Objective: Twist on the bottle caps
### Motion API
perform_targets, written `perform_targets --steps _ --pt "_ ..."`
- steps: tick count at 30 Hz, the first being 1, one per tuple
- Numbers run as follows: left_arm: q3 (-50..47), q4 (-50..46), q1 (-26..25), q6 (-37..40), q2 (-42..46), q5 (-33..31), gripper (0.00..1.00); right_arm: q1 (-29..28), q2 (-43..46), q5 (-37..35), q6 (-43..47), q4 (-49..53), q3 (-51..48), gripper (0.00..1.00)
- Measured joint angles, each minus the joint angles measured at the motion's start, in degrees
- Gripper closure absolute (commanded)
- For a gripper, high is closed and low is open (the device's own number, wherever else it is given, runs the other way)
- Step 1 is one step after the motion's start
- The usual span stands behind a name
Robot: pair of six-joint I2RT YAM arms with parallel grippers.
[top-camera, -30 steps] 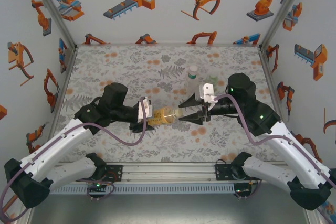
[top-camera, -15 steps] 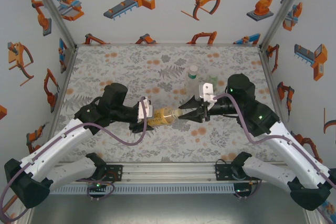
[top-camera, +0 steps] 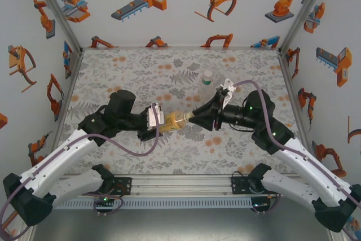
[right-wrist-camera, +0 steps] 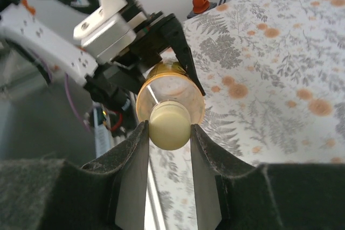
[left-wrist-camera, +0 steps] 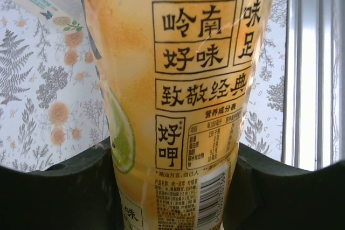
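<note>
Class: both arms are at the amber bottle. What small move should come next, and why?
Probably turn the right gripper to screw the cap down: it is shut on the cap, and the left gripper holds the amber bottle sideways.

Amber bottle (left-wrist-camera: 178, 79) cropped top, bottom; slim bottle (top-camera: 207, 81) too small, perhaps capped.

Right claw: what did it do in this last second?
The right claw closed on the cap of the amber bottle, and its wrist rolled. The left claw still grips that bottle; the slim clear bottle behind has not moved.
</note>
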State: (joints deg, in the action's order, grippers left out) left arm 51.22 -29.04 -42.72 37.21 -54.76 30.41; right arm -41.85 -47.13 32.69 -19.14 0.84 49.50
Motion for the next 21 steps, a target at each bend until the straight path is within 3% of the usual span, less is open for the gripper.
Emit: perform_targets --steps 6,13,19,21 --pt "0.00 1.01 0.07 -1.07 0.00 -2.93 1.00 -0.37 -0.33 -7.56 -18.69 -2.78 -1.81 0.92" --pt "-0.07 1.16 0.11 -1.73 -0.11 -6.05 1.00 -0.70 -1.99 -13.66 -35.08 2.12 -0.31 0.95" --pt "-0.15 1.16 0.11 -1.73 -0.22 -6.54 1.00 -1.01 -2.49 -15.34 -40.44 5.01 0.70 0.80" --pt "-0.22 1.16 0.11 -1.73 -0.22 -6.62 1.00 -1.01 -2.93 -15.41 -40.44 5.90 1.38 0.70"
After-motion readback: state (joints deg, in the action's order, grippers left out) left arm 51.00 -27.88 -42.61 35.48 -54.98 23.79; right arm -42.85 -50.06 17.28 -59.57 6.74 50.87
